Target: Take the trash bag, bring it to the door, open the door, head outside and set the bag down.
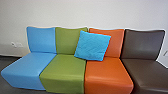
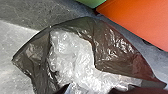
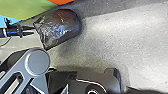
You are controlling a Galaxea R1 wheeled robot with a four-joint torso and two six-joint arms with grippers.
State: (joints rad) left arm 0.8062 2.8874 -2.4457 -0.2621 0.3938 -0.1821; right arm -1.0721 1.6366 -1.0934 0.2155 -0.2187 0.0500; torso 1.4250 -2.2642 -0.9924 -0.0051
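Right wrist view: the left gripper (image 3: 33, 30) and its wrist (image 3: 18, 30) reach in from the frame's edge. Two slim dark fingers (image 3: 28, 27) stand parted, running side by side, their tips free of each other. A dark bracket (image 3: 8, 22) juts from the wrist. A thin cable (image 3: 6, 42) curves close by. Nearer the camera, a grey jointed bar (image 3: 15, 63) with a round joint cap (image 3: 38, 61) stands angled beside dark body housing (image 3: 96, 80).
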